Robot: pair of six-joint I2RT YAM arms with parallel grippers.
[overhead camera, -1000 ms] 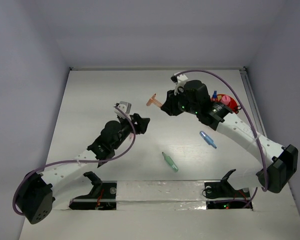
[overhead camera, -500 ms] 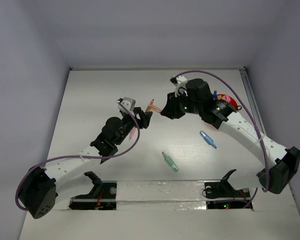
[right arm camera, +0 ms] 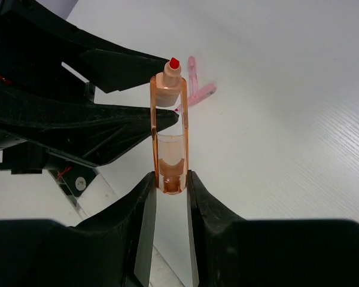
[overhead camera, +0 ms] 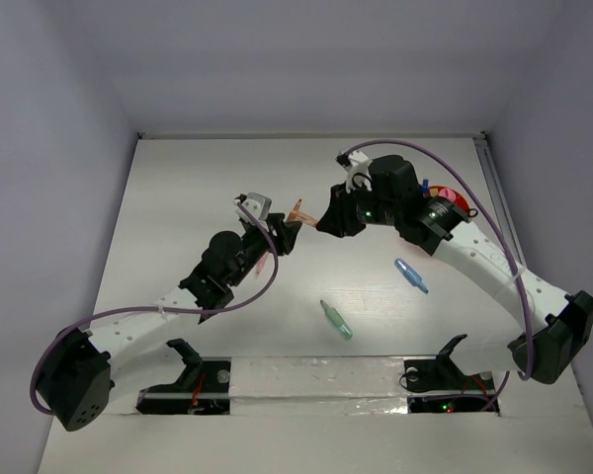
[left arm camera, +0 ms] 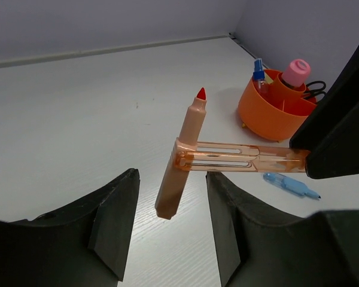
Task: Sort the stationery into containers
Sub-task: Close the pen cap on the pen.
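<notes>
Mid-air above surface (left arm camera: 78, 89): orange marker (left arm camera: 182, 161), red tip up, wedged crosswise in clear orange clip (left arm camera: 227, 156). Clip end pinched by right fingers (right arm camera: 142, 203), set narrow. Wide-spread left fingers (left arm camera: 116, 209) flank marker's lower end, not touching. Behind: bowl (left arm camera: 266, 110) holding other stationery.

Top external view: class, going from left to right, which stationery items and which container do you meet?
pink marker → orange marker → green marker → blue marker → orange bowl
</notes>
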